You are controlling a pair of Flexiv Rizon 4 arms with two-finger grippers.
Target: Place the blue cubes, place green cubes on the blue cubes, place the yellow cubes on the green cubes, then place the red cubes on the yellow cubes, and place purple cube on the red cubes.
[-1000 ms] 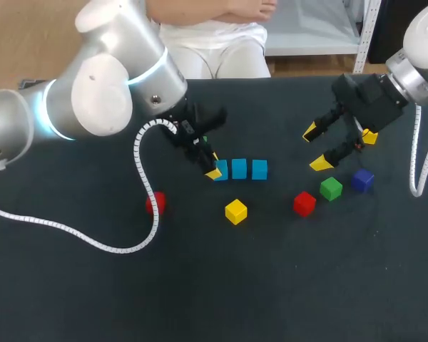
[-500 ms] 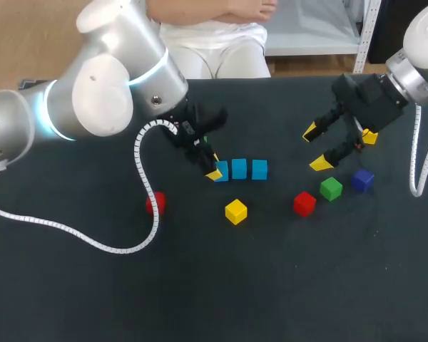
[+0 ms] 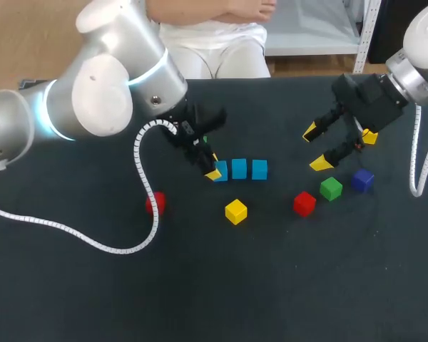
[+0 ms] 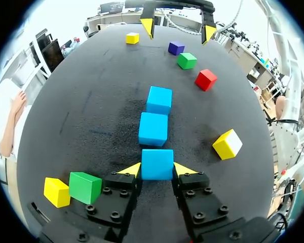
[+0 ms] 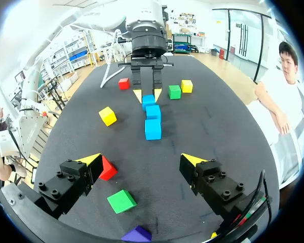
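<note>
Three blue cubes lie in a row mid-table: the near one [image 4: 157, 164], the middle one [image 4: 153, 128] and the far one [image 4: 159, 99]. My left gripper [image 4: 157, 169] is shut on the near blue cube [image 3: 221, 169], which rests on the table, a yellow tip against each side. A green cube [image 4: 85, 187] and a yellow cube [image 4: 57, 192] sit just beside its fingers. My right gripper [image 5: 142, 161] hangs open above a red cube [image 5: 107, 168], a green cube [image 5: 121, 201] and a purple cube [image 5: 138, 234]. Nothing is between its fingers.
A yellow cube [image 3: 235, 211] lies in front of the blue row. Another red cube [image 3: 155, 203] sits at the left beside my left arm's cable. One more yellow cube [image 3: 369, 137] lies behind the right gripper [image 3: 318, 147], partly hidden by it.
</note>
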